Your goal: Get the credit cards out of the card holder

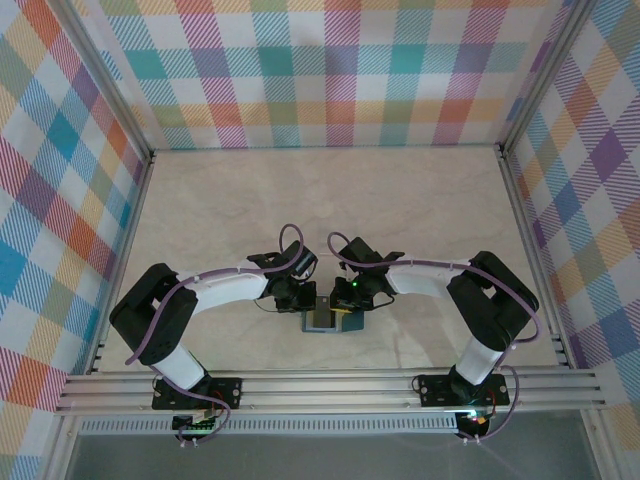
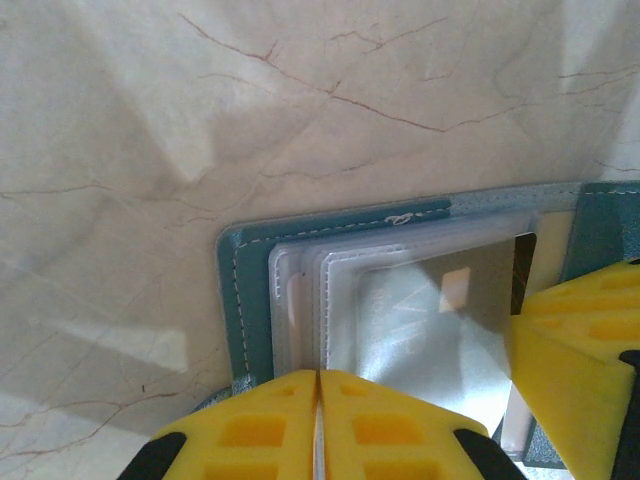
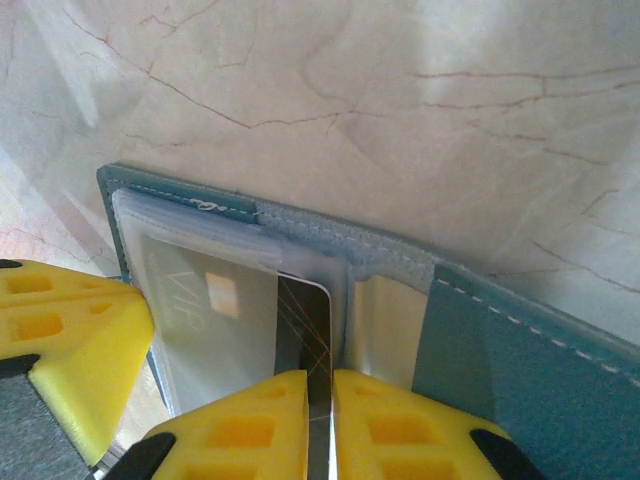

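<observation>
**Together: one gripper anchors, the other draws**

Left gripper: the fingers are nearly closed, with a thin slit visible between them. They appear to pinch the near edge of the clear pockets of the card holder. This is judged an anchoring hold, so the holder does not slide on the table when a card is pulled.

Card holder: it lies open and flat, just ahead of both sets of fingertips, between the two grippers.

Right gripper: the fingers are closed to a thin slit on the dark edge of a credit card. The card lies partly past its pocket mouth, ahead of the fingertips. So narrow a pinch suits a thin card.
</observation>
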Motion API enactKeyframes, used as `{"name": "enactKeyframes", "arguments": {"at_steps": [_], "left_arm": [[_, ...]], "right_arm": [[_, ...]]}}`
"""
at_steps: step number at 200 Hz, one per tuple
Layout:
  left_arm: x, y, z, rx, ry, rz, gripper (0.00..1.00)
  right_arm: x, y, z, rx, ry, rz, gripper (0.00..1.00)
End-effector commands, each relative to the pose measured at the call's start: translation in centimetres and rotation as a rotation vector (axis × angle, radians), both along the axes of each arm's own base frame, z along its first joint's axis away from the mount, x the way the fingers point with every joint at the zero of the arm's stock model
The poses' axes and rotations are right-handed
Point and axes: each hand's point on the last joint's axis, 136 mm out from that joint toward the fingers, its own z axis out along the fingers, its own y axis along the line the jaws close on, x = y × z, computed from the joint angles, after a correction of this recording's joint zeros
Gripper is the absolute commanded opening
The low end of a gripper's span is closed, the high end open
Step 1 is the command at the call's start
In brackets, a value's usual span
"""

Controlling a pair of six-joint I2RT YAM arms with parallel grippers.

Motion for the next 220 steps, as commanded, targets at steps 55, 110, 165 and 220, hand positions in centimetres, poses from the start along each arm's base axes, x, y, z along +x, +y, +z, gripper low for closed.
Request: {"name": "enactKeyframes", "arguments": {"at_steps": [55,110,165,220], "left_arm": [[-1.1,1.4,-0.4,0.075,0.024,-0.009,0.10],[-0.7,0.1,1.9,0.011,-0.001,-0.016,0.11],[-0.9,-2.0,3.4,-0.033,-0.011,-0.060,0.12],[-1.2,-2.6,1.3,0.006,0.031,-0.088,0.12]], "right_arm": [[-0.4,-2.2,0.2,-0.099,-0.023,-0.017,0.19],[-0.4,-0.9,0.2,-0.001,-0.004,-0.013,0.26],[-0.6,-0.9,-0.2,0.031,0.009,-0.020,0.26],[-0.5,-0.9,-0.1,0.058,0.011,-0.024,0.26]]}}
